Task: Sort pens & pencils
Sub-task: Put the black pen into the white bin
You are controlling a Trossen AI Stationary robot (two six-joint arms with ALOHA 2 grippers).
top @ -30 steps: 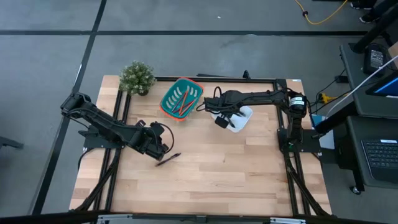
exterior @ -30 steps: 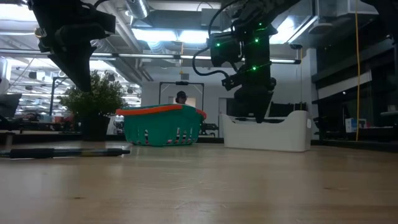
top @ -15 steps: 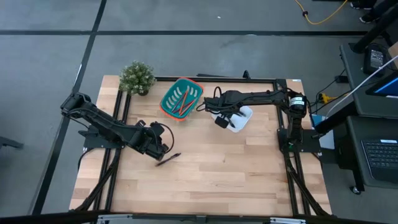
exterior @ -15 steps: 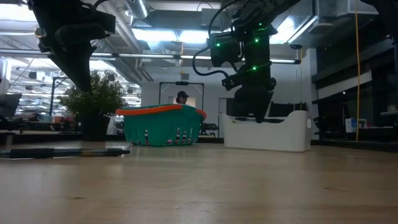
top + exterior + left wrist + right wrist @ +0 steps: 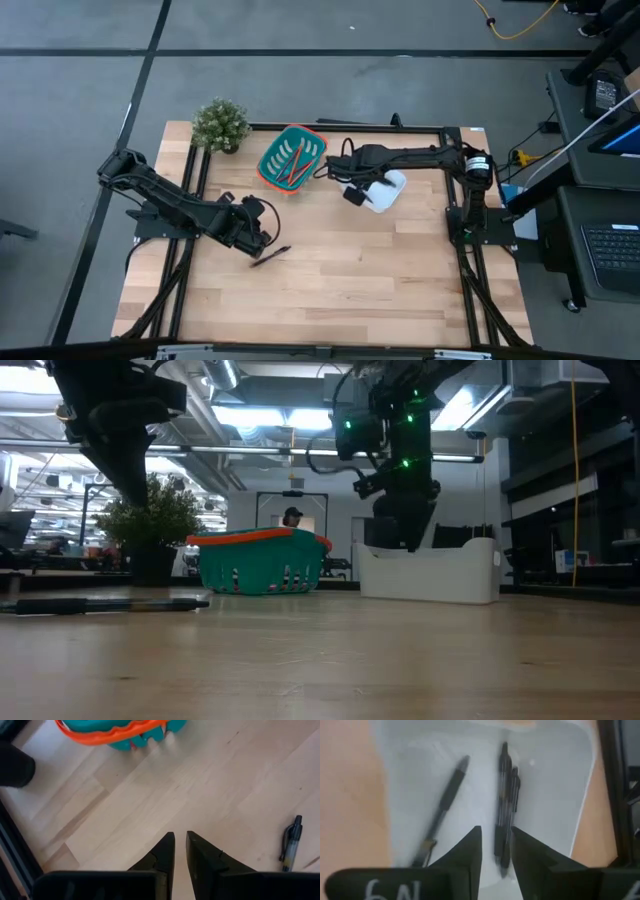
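On the bare wood ahead of the left claw, one last pen, black, lying flat with its long axis slanting across the boards, just beside that claw's tips and well apart from the right claw. Left arm plainly the nearer for the pickup. Left claw nearly closed, a thin slit between the fingers, gripping nothing; in its wrist view the pen off to one side, not between the fingers. Likely to need a wider opening and a turn across the pen's axis.

Over the white tray, right claw parted and empty, three pens lying loose in the tray below. In the teal basket, orange-red pencils.

Pale plank surface otherwise carrying a small potted plant at the far left corner. Beyond, a workshop under strip lights, a person dimly seen behind the basket.
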